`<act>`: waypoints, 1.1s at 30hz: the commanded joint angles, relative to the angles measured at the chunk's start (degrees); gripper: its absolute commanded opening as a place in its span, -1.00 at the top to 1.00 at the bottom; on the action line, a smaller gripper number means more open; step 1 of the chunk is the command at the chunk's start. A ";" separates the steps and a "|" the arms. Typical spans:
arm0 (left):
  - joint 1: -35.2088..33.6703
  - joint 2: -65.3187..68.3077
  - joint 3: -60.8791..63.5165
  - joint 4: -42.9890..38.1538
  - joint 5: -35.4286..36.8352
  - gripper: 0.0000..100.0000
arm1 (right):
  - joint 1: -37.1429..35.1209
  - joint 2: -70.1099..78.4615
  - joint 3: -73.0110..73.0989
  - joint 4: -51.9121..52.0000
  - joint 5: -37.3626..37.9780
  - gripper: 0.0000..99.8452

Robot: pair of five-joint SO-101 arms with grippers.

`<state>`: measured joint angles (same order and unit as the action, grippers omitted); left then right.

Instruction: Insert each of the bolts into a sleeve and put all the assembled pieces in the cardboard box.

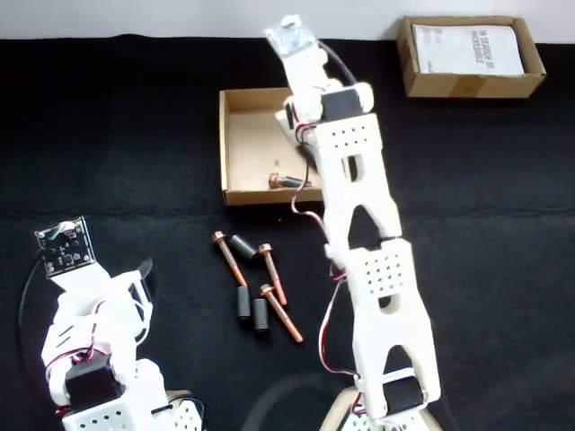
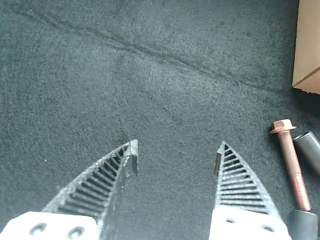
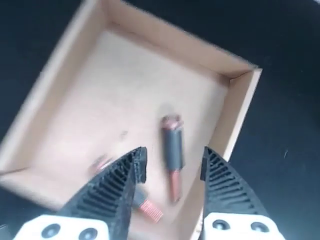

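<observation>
cardboard box (image 1: 252,144) partly under right arm (image 1: 355,171), one sleeve (image 2: 302,227) cut by edge

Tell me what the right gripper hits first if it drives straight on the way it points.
Likely the sleeved bolt lying in the cardboard box, directly ahead of the open right gripper; depth is hard to judge.

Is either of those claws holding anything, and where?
No. The left gripper gapes empty over the mat; the right gripper hangs open above the cardboard box.
</observation>
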<state>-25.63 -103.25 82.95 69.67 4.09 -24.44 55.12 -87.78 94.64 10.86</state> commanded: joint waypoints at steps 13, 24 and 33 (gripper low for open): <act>-3.74 -0.31 3.82 4.31 0.00 0.50 | -13.85 -40.22 35.30 6.55 -12.13 0.69; -11.91 -0.31 9.36 3.96 -0.09 0.50 | -17.10 -50.33 64.13 4.79 -0.35 0.69; -12.79 -0.31 12.35 3.87 0.00 0.50 | -13.05 -37.76 64.22 -1.98 3.78 0.69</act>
<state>-37.85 -103.25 95.25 73.89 4.00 -38.33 14.51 -23.34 94.20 13.58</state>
